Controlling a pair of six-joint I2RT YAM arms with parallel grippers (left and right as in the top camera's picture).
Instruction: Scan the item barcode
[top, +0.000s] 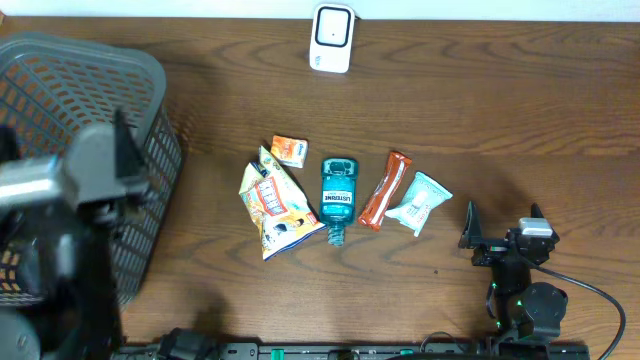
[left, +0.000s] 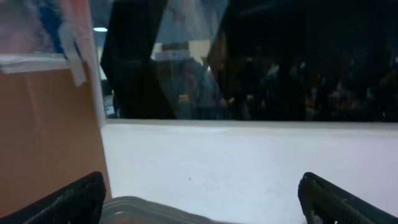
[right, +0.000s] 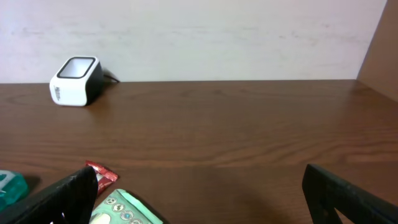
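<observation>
**Mia:** So, on the brown table, why does the big gray basket sit at the left?

**Ben:** I think scanned things go in there. It's the one basket. The left gripper hangs over it, wide open and empty.

**Mia:** And the right gripper?

**Ben:** Wide and empty too, near the items.

**Mia:** How many?

**Ben:** One white scanner at the far edge. Five items lie in a row mid-table, where I think both arms can reach: one snack bag, one blue bottle, one red bar, one green packet, one little orange packet.
</observation>
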